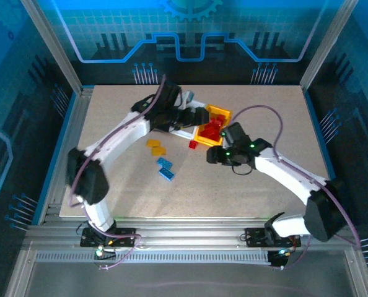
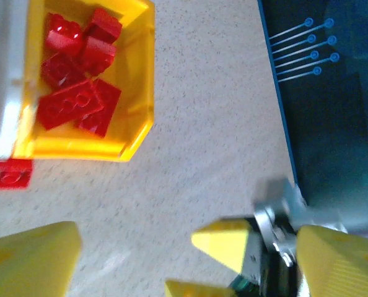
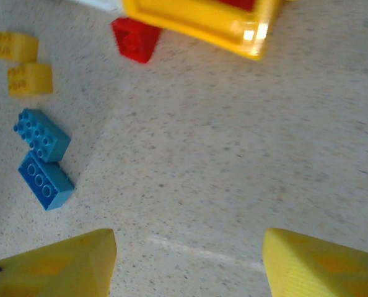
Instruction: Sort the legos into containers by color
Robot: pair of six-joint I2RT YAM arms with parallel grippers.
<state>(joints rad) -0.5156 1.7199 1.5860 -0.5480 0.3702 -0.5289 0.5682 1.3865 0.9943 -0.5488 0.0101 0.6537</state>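
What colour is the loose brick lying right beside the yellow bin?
Red. The brick shows best in the right wrist view.

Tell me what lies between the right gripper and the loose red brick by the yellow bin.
Bare tabletop, in the right wrist view, from right gripper to red brick.

Nothing readable anywhere, honestly. The blue printed backdrop panel (image 1: 109, 25) at 12 o'clock has a gear outline (image 1: 190, 7) and circuit-style lines, no lettering. Studs on the red plastic bricks (image 2: 69, 105), blue plastic bricks (image 3: 44, 179) and yellow plastic bricks (image 3: 29, 79) are too blurry for any brand mark.
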